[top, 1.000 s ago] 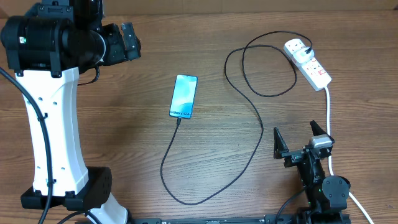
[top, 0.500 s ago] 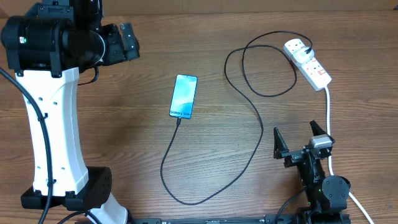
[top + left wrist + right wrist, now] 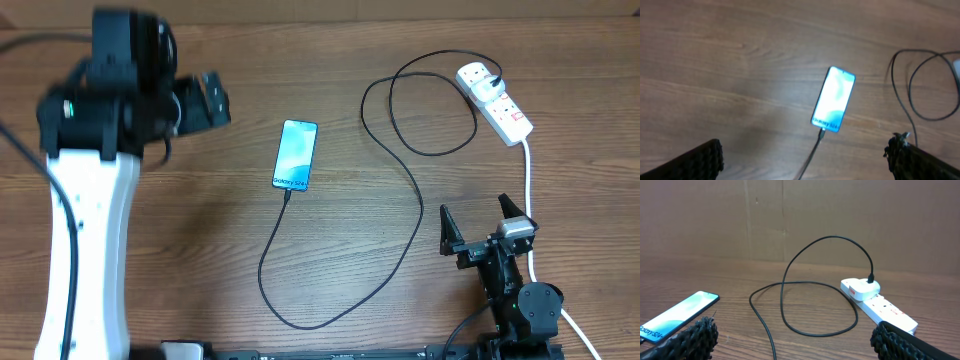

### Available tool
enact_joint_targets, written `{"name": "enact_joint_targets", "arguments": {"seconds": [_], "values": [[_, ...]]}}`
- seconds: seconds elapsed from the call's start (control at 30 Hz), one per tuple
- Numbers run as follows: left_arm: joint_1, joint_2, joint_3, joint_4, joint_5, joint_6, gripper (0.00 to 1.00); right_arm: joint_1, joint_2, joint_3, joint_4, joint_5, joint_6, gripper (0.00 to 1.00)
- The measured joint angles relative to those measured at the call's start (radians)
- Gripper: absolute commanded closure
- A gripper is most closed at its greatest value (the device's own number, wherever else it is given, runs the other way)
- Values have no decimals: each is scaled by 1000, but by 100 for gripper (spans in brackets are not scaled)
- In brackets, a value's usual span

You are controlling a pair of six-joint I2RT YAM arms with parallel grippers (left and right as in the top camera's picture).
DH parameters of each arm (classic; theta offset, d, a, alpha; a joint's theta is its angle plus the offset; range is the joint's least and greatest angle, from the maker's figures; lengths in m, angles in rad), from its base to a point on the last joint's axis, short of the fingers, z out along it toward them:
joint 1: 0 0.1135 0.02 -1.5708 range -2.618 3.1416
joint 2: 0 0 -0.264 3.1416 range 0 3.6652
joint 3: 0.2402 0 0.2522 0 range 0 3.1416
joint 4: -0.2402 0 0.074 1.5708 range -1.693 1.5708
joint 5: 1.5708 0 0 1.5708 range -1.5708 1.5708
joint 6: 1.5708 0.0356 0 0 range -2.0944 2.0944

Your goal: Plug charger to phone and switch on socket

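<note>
From my station I saw the phone (image 3: 296,154) lying flat on the tabletop (image 3: 180,230) near its middle, screen up and lit; the tip of the charger (image 3: 415,200) sat in the phone's near end; the black cable ran toward me, curved round to the right and looped up to its white plug (image 3: 477,80), which was seated in the far end of the socket (image 3: 512,118) at the far right; I could not tell how the socket's switches stood; its thick white cord (image 3: 527,180) trailed back beside the right gripper (image 3: 478,225), which stood wide and empty at the near right, well apart from the phone; the left gripper (image 3: 205,100), blurred in the overhead view, hung wide and empty to the left of the phone, touching nothing.
</note>
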Motion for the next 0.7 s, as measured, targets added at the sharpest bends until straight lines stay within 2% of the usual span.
{"name": "enact_joint_targets", "arguments": {"seconds": [0.1,0.33,0.6,0.7], "values": [[0,-124,-169,55,-1,0,0,0,0,0,0,0,0,0],[0,-373,-435,181,-34,7,0,0,0,0,0,0,0,0],[0,-672,-763,460,-21,120,0,0,0,0,0,0,0,0],[0,-791,-864,520,-3,173,0,0,0,0,0,0,0,0]]}}
